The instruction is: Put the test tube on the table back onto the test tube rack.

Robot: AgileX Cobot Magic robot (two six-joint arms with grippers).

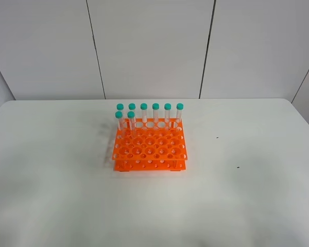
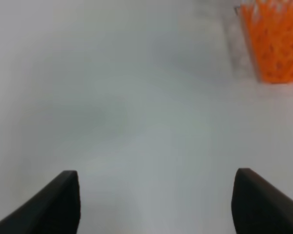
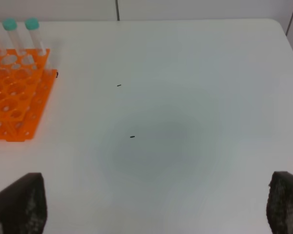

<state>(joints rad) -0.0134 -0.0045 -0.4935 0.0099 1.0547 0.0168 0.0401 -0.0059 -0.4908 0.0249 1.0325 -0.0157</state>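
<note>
The orange test tube rack point(image 1: 149, 146) stands in the middle of the white table point(image 1: 257, 200). Several clear tubes with teal caps point(image 1: 155, 114) stand upright in its back rows. No test tube lies loose on the table in any view. Neither gripper shows in the exterior high view. The left gripper point(image 2: 156, 204) is open and empty over bare table, with the rack point(image 2: 276, 44) blurred and well away from it. The right gripper point(image 3: 151, 204) is open and empty, with the rack point(image 3: 14, 97) and three tubes point(image 3: 34, 34) off to one side.
Two tiny dark specks point(image 1: 217, 137) point(image 1: 238, 166) lie on the table to the right of the rack; they also show in the right wrist view point(image 3: 132, 136). A white panelled wall point(image 1: 149, 46) rises behind the table's far edge.
</note>
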